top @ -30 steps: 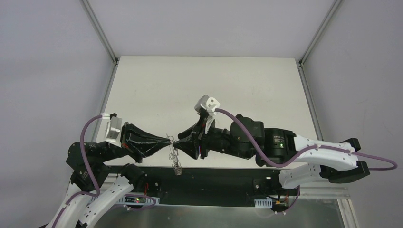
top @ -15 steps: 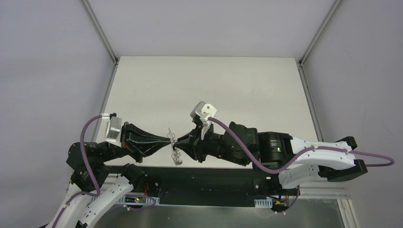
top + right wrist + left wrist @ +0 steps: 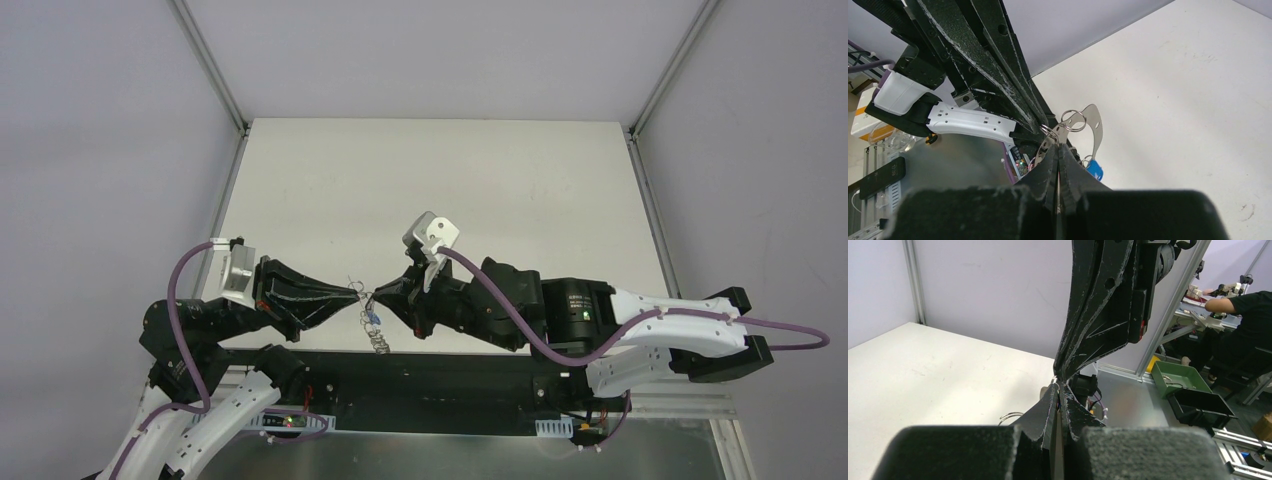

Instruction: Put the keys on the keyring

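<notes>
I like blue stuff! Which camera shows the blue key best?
The right wrist view: the blue key hangs close up there. The top view shows only a tiny blue speck; the left wrist view hides it.

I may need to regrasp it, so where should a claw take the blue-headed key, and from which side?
Likely take the blue-headed key by its head, the broadest part; it hangs free under the meeting tips of the left claw and right claw. Come from below; both claws crowd the sides.
</notes>
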Controlling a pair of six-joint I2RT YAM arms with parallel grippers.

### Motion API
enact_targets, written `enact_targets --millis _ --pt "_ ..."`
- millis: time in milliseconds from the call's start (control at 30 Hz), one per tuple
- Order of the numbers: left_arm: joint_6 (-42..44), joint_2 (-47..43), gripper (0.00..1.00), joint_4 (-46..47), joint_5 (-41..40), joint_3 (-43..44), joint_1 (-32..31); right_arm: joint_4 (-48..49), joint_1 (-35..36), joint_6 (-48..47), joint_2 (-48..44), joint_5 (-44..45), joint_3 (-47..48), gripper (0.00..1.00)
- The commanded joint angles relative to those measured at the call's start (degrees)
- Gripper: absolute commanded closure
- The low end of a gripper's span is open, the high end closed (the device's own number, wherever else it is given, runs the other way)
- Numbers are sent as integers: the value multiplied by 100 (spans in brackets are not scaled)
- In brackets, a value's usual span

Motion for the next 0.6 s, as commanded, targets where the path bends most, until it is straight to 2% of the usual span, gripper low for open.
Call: enact_targets --millis 0,567 --pt "-35 -75 100 578 -57 70 3 -11 35 -59 -32 132 79 100" --pt "-92 -101 100 617 8 127 4 -205 24 61 55 -27 -13 100"
